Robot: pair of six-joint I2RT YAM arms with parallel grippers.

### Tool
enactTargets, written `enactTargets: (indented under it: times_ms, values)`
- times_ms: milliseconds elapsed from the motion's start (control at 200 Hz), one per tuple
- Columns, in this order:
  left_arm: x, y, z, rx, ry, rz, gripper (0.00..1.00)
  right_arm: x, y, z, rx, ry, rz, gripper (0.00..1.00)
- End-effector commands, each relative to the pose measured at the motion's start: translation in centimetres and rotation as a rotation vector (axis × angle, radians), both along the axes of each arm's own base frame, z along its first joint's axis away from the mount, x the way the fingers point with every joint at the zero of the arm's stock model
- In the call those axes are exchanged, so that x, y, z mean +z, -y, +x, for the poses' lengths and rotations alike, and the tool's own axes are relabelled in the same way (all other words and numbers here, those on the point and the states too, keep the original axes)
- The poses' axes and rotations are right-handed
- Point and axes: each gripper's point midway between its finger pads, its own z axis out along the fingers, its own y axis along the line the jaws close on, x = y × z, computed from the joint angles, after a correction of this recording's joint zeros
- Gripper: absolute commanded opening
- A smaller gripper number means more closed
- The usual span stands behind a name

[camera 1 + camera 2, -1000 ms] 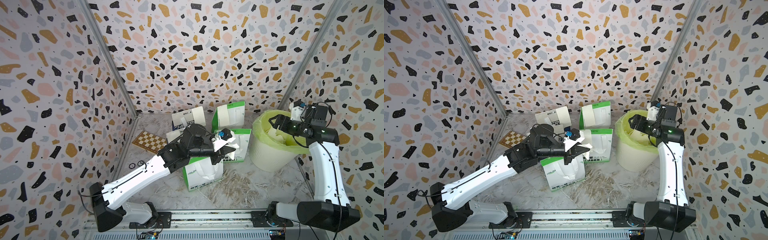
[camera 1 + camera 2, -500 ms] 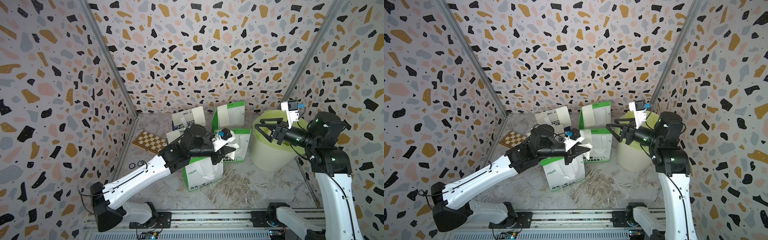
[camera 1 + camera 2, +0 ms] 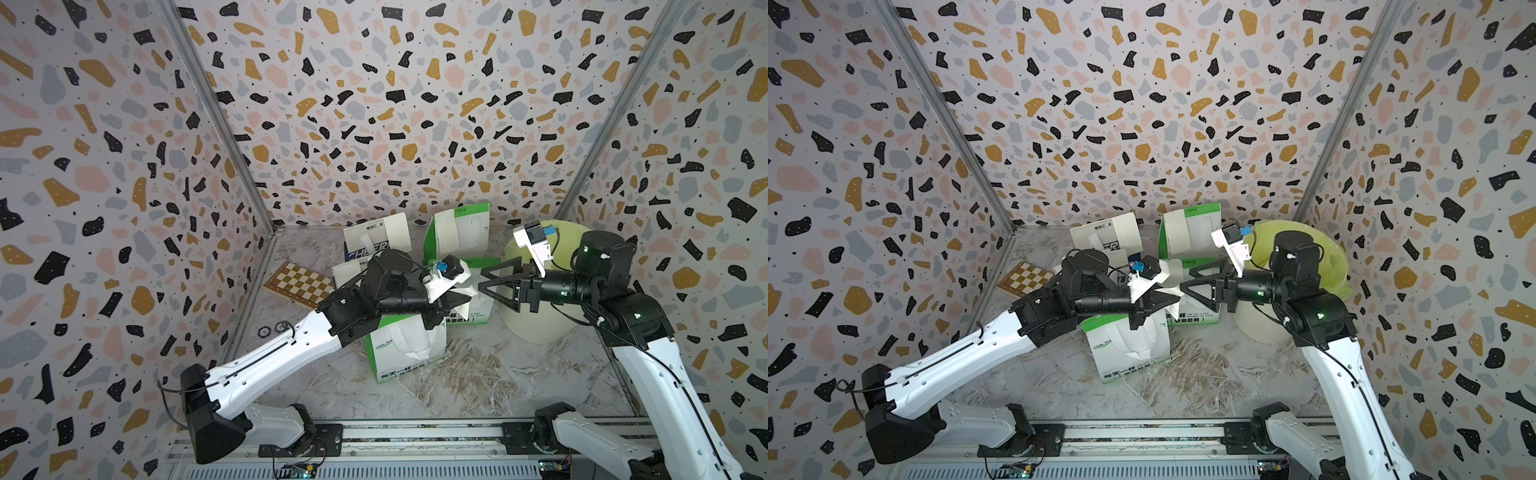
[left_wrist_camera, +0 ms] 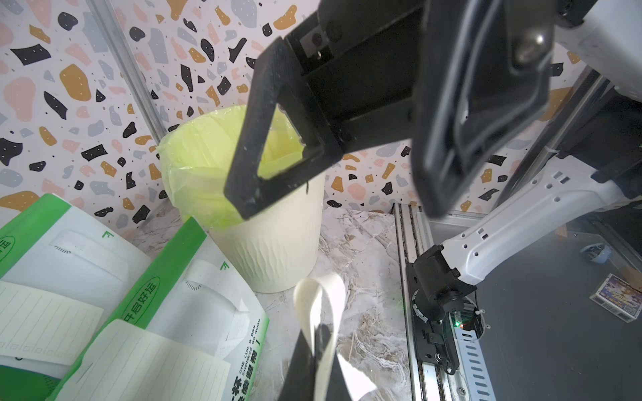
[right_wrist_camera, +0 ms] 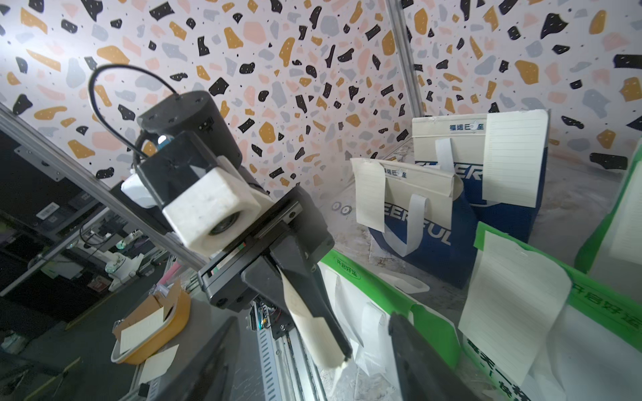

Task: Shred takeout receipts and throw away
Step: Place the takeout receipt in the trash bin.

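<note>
- Terrazzo-print walls [image 3: 374, 124] box in a marbled tabletop [image 3: 478, 374]. Paper bags crowd the middle of both top views, and a bin [image 3: 536, 328] with a yellow-green liner stands to their right.
- A receipt strip [image 5: 298, 316], cream with faint rules, is held in mid-air above the bags, near the centre of a top view.
- The left gripper [image 5: 345, 356] is pinched tight on it. The strip runs lengthwise along the fingers and pokes out past their tips.
- In a top view that free end points rightward, straight at the right gripper [image 3: 481, 279]. Its jaws are spread with nothing between them, and its tips sit just beside the paper, seemingly not touching.
- I'd judge the right gripper, the nearer free one, has to close on that end and then pull away to tear it.
- Whole receipts [image 5: 514, 302] hang on the green-and-white bags [image 3: 405, 353] and the blue-and-white bags [image 5: 451, 257].
- The bin sits close behind the right gripper.
</note>
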Motion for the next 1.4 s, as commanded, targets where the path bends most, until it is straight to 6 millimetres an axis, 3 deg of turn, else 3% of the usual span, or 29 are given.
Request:
enactTargets:
  times_ms: [0,130,390,471,536,646,706,756,771,786,801,941,1051,1196,1286,1397]
  values:
    - [1.3,-0.3,-0.3,0.004,0.023,-0.046,0.00,-1.1,-0.7,-0.1,-0.013,0.007,-0.050,0.61]
    - [1.2,-0.3,-0.2,0.006,0.022,-0.044,0.00,-2.1,-1.5,-0.1,-0.013,-0.002,-0.083,0.42]
    - [1.1,-0.3,-0.2,0.006,0.026,-0.040,0.00,-2.6,-1.7,0.1,-0.030,0.001,-0.107,0.26]
    - [1.0,-0.3,-0.2,0.007,0.025,-0.039,0.00,-2.5,-1.6,0.2,-0.044,0.008,-0.105,0.15]
    - [1.0,-0.3,-0.2,0.007,0.025,-0.039,0.00,-2.4,-1.6,0.3,-0.051,0.013,-0.104,0.00]
    - [1.0,-0.3,-0.2,0.005,0.028,-0.036,0.00,-2.5,-0.9,1.6,-0.148,0.014,-0.127,0.00]
    - [1.2,-0.4,-0.3,0.006,0.033,-0.035,0.40,-2.8,0.0,2.8,-0.232,0.012,-0.167,0.00]
    - [1.5,-0.6,-0.1,0.019,0.042,-0.036,0.67,-3.2,0.8,3.8,-0.303,0.009,-0.203,0.00]
    - [1.7,-0.7,0.0,0.027,0.051,-0.038,0.80,-3.3,0.9,4.1,-0.322,0.006,-0.214,0.00]
    - [1.7,-0.7,0.1,0.034,0.058,-0.036,0.97,-3.3,1.2,4.4,-0.345,0.008,-0.225,0.00]
    - [1.8,-0.8,0.1,0.038,0.065,-0.037,1.00,-3.3,1.5,4.7,-0.371,0.007,-0.237,0.00]
    - [1.6,-2.2,0.6,0.091,0.145,0.010,1.00,-2.9,5.3,8.2,-0.602,-0.018,-0.309,0.00]
    - [2.1,-3.5,1.9,0.193,0.172,0.024,1.00,-1.7,10.6,11.4,-0.833,-0.054,-0.314,0.00]
    - [3.1,-5.1,3.6,0.337,0.166,0.014,1.00,-0.7,17.3,14.0,-1.061,-0.099,-0.300,0.00]
    - [3.1,-5.5,4.0,0.365,0.179,0.056,1.00,-1.2,20.2,15.0,-1.171,-0.122,-0.332,0.00]
    - [2.7,-5.4,3.7,0.323,0.230,0.112,1.00,-3.2,22.3,15.7,-1.239,-0.163,-0.389,0.00]
